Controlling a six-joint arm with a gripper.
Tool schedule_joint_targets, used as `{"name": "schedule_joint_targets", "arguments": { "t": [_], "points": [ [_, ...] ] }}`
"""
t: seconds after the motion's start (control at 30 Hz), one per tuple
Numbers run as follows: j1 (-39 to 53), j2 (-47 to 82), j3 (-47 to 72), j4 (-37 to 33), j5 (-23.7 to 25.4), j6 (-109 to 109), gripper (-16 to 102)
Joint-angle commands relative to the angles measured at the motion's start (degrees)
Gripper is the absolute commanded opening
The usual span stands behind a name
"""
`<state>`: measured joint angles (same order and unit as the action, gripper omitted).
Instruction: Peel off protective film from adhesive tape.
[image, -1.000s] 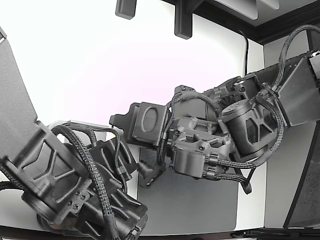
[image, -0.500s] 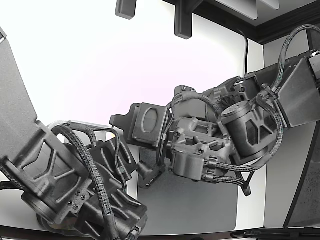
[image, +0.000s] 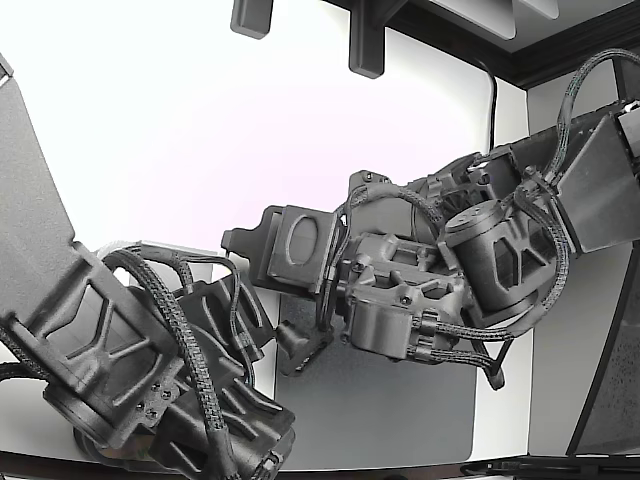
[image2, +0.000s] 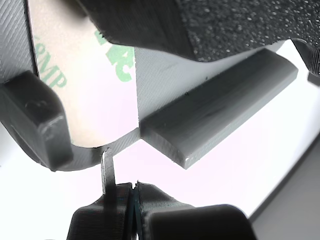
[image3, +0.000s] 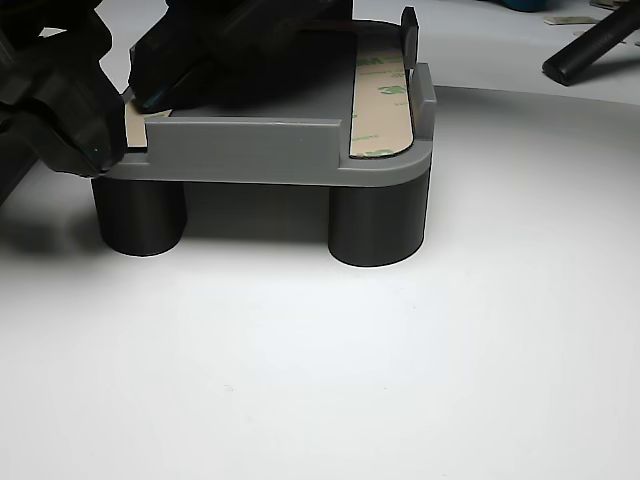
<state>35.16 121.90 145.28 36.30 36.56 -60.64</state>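
Black gripper (image2: 131, 192) beside tape (image2: 90, 85)

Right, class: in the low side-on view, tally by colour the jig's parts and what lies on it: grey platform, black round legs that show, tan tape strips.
Grey platform: 1
Black legs: 2
Tan tape strips: 2
Total: 5
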Motion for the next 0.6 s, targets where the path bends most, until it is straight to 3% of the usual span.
{"name": "schedule_joint_targets", "arguments": {
  "t": [0.0, 0.57],
  "points": [
    [-0.7, 1.7, -0.9, -0.5, 0.4, 0.1, -11],
    [-0.7, 1.1, -1.3, -1.1, 0.2, -0.2, -11]
  ]
}}
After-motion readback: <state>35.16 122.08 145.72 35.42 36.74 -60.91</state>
